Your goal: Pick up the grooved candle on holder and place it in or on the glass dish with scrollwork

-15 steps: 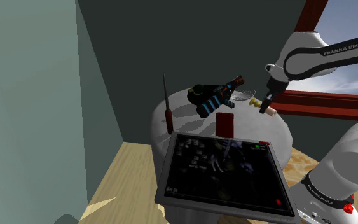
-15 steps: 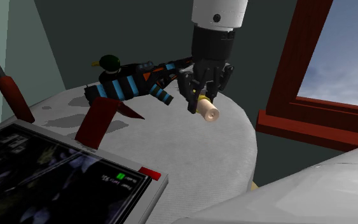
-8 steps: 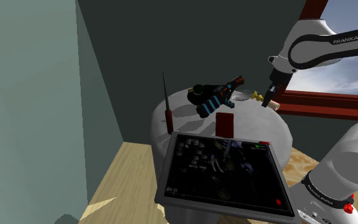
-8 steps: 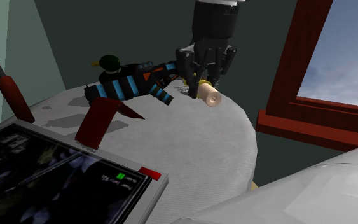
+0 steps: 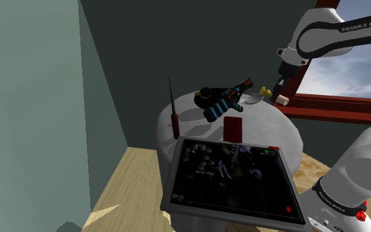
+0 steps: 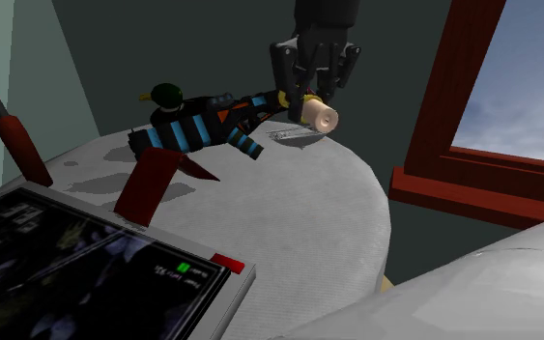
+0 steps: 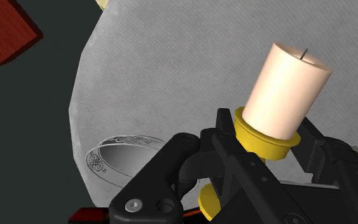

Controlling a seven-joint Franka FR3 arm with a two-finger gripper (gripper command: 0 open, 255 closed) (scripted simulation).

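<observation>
A cream candle (image 7: 287, 88) with a wick sits in a yellow holder (image 7: 261, 138), and my black gripper (image 7: 269, 153) is shut on that holder. In the second exterior view the candle (image 6: 322, 117) points sideways out of the gripper (image 6: 308, 92), held in the air above the round white table (image 6: 289, 212). The clear glass dish (image 6: 294, 135) with scrollwork on its rim lies on the table just below and behind the candle. In the shoulder view the candle (image 5: 282, 99) hangs beside the dish (image 5: 250, 99), near the table's far edge. The dish (image 7: 123, 159) is empty.
A black toy blaster with blue stripes (image 6: 197, 130) and a green-headed duck (image 6: 166, 95) lie beside the dish. A red block (image 5: 233, 126), a red-handled rod (image 5: 174, 122) and a dark screen panel (image 5: 233, 174) stand nearer. A red window frame (image 5: 335, 109) runs behind the gripper.
My gripper has risen and moved away toward the table's far side with the candle, ending just above the glass dish.
</observation>
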